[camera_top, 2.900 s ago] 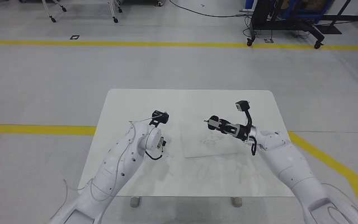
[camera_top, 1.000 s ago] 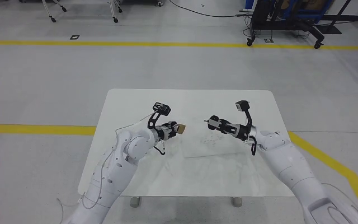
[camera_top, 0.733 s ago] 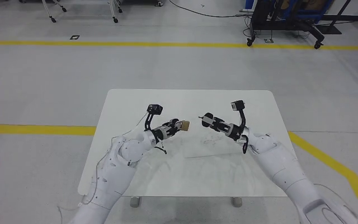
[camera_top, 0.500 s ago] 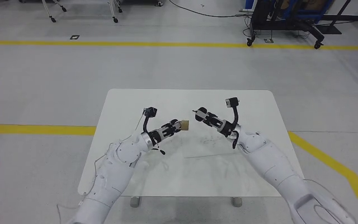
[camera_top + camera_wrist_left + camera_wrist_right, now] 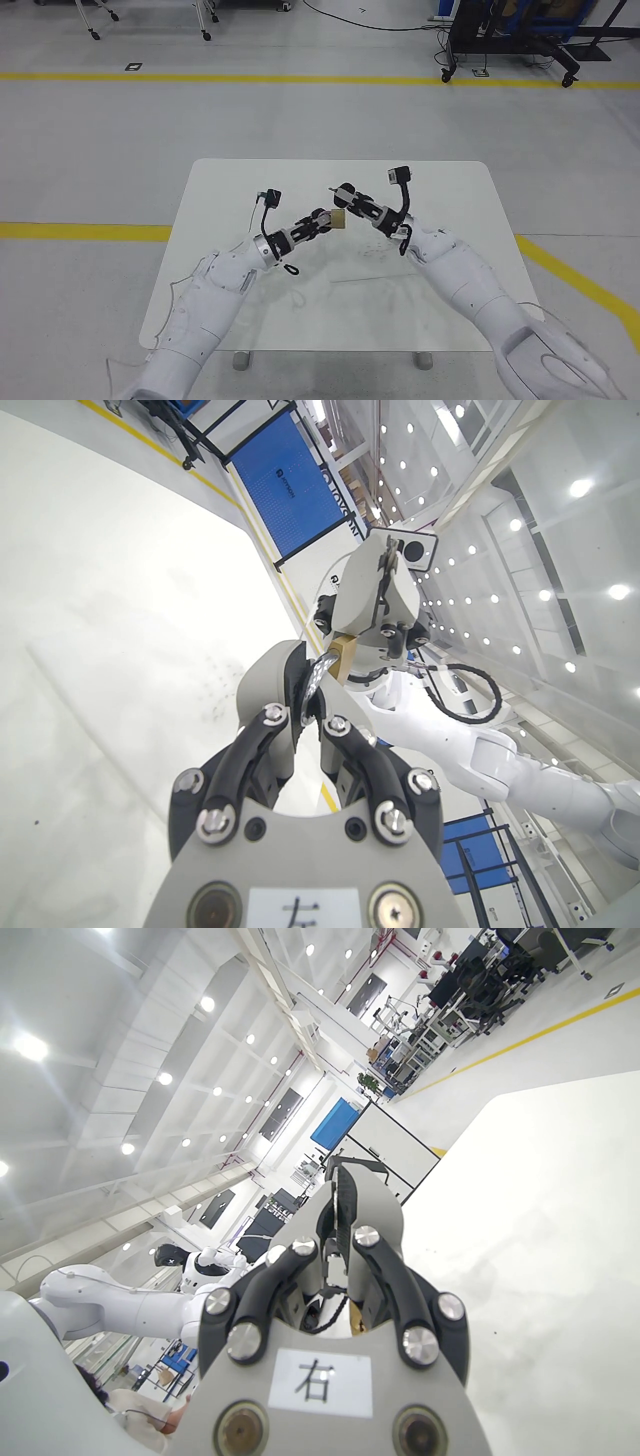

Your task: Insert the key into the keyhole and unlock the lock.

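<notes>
Above the middle of the white table [image 5: 450, 200], the left gripper [image 5: 311, 687] pinches the silver shackle [image 5: 315, 680] of a small brass padlock [image 5: 345, 655], its 2 fingers pressed onto it and the brass body sticking out in front of them. The right gripper [image 5: 386, 562] faces it from the opposite side, its 2 fingers clamped together on a thin dark key [image 5: 344, 1200] held at their tips. The padlock body sits a little below the right gripper's fingers, further back along them than the key.
</notes>
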Tool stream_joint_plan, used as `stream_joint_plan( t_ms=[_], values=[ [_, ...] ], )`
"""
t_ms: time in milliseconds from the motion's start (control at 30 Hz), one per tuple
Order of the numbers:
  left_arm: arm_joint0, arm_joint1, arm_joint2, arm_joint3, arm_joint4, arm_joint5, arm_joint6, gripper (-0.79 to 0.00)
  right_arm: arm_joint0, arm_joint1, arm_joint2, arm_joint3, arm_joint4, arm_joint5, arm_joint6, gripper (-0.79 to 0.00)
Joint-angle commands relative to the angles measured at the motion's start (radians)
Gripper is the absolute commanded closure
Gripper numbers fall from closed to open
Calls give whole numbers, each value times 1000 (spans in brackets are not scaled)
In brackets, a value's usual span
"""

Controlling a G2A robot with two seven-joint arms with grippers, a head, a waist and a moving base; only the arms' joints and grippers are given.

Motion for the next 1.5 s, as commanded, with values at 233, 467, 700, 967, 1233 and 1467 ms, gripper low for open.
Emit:
stream_joint_plan(
  t_ms=[233, 467, 700, 967, 1233, 1467],
  values=[
    [-15, -3, 9, 9, -26, 18, 28, 0, -4, -10, 2, 6, 90, -19, 182, 0],
    [-42, 2, 16, 13, 50, 39, 19, 0, -1, 1, 51, 14, 123, -19, 206, 0],
    [-35, 1, 15, 10, 34, 47, 27, 0, -12, 0, 52, -12, 131, -6, 197, 0],
    [-78, -35, 13, 145, -375, 178, -5, 0, -147, 30, 145, -185, 260, 136, 137, 0],
    [-213, -93, 58, 334, -648, 242, -142, 0, -244, 75, 243, -349, 235, 362, 167, 0],
    [-200, -93, 57, 324, -654, 250, -131, 0, -245, 75, 240, -354, 227, 367, 171, 0]
  ],
)
